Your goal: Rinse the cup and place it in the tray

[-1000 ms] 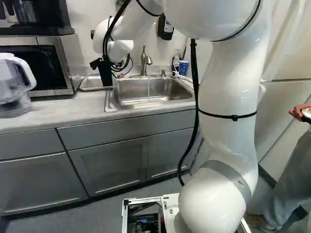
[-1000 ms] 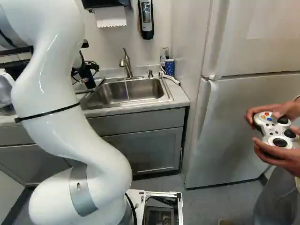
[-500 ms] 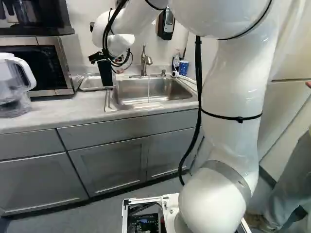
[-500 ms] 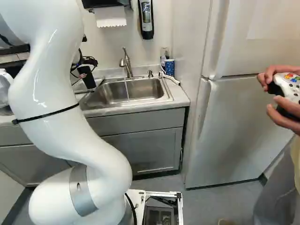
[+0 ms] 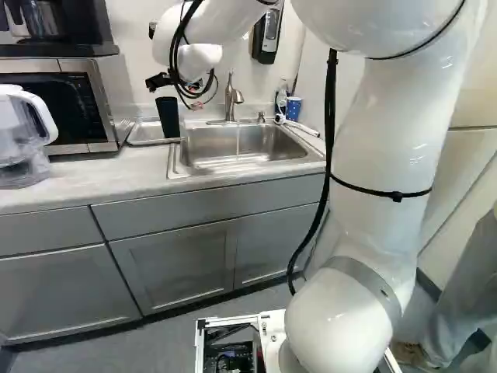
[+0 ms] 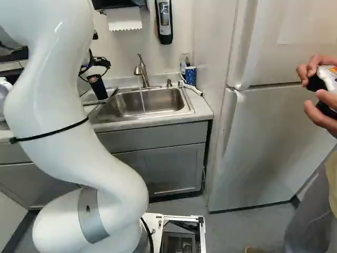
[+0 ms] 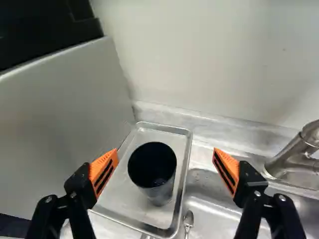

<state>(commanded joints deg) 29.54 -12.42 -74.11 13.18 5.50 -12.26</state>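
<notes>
The pincer [image 7: 165, 153] gapes open above the black cup [image 7: 159, 194], upright in the tray [image 7: 188, 154], near its edge beside the sink [image 5: 248, 165]; swinging sideways, a finger could topple it.

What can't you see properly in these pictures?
- Bottom inside the cup: too dark in the wrist view.
- Spoon: the wrist view's edge cuts off its handle.
- Water jug: the left base view's edge cuts off one side.
- Game controller: partly past the right base view's edge.
</notes>
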